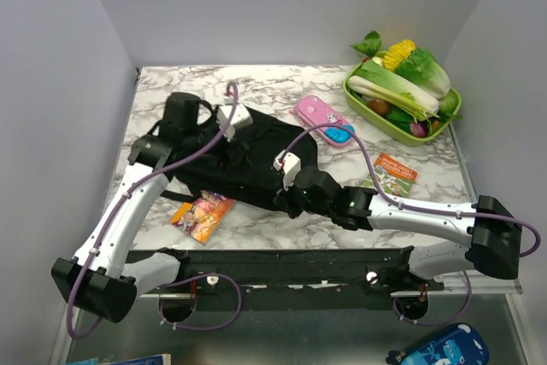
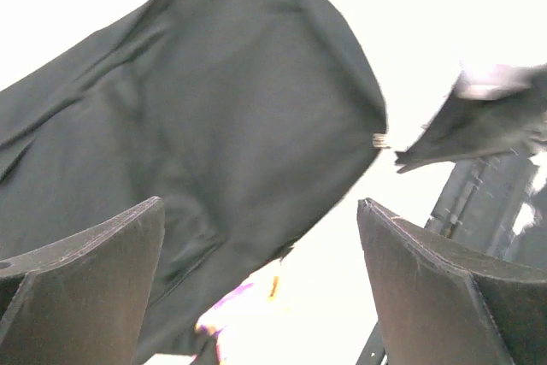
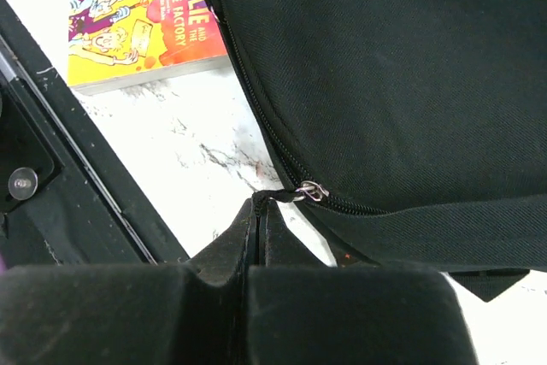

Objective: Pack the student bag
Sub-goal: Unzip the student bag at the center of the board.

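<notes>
Bag position: the student bag (image 1: pixel 248 156) lies slumped flat in the middle of the marble table (image 1: pixel 282 83). Its near left corner overlaps a yellow book (image 1: pixel 202 215).
Left gripper (image 2: pixel 261 211): jaws stand wide with nothing between them. It hangs over the bag's far left part, with black fabric below the fingers.
Right gripper (image 3: pixel 261 207): closed tight at the bag's near edge, pinching the black zipper pull (image 3: pixel 282 196) just beside the silver slider.
Zipper track (image 3: pixel 256 117): runs from the slider along the bag's edge towards the book. You cannot tell from here whether the compartment is open.
Handling (judgement): soft, limp cloth, probably light while unpacked. Expect it to fold and crease, not hold a shape, and to slide on the smooth marble.
Consequence: hauling the pull with 1 arm would likely drag the whole bag instead of running the slider.
Where to grip: keep the pull in the right jaws. With the left, pinch a raised fold, seam or strap near the track to anchor it. A flat panel gives the jaws little to bite.
Risk: the pull is small and could slip out of the pinch.
Candidates for packing: a pink case (image 1: pixel 325 120) just right of the bag, a second book (image 1: pixel 393 173) at near right. The green tray (image 1: pixel 402 130) sits at far right.
</notes>
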Action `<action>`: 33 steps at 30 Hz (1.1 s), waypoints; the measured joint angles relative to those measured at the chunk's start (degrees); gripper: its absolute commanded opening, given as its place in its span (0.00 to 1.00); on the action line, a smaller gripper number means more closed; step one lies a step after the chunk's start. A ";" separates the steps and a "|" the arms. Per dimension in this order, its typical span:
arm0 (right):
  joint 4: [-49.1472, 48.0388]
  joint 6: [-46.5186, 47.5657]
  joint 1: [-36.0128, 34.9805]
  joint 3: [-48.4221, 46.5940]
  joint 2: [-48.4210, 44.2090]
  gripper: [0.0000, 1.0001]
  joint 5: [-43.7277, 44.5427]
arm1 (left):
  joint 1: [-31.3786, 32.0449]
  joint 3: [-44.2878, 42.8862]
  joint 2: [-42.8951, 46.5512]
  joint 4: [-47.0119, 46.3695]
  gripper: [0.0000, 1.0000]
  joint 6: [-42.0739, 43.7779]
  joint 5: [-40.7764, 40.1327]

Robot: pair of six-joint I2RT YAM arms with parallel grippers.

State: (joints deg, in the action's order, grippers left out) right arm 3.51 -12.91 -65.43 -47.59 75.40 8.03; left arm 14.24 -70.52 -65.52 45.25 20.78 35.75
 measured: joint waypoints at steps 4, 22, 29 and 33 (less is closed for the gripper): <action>-0.42 -0.55 1.11 0.17 0.74 0.01 -2.71 | 11.39 6.05 2.40 -2.27 0.99 1.88 0.90; -0.61 -5.40 5.57 6.43 -3.69 0.01 -6.45 | 23.43 13.46 -6.62 -6.62 0.99 13.51 -3.76; 0.11 -5.86 7.17 6.45 -4.02 0.01 -6.51 | 25.66 15.80 -7.21 -10.71 0.79 13.57 -11.17; 1.29 -6.23 8.66 6.40 -4.28 0.01 -6.62 | 26.38 15.82 -8.61 -13.11 0.57 13.84 -14.58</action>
State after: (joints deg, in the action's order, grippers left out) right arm 4.80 -19.14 -56.77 -41.19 71.11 1.41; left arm 40.62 -54.70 -74.13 32.14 34.61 21.17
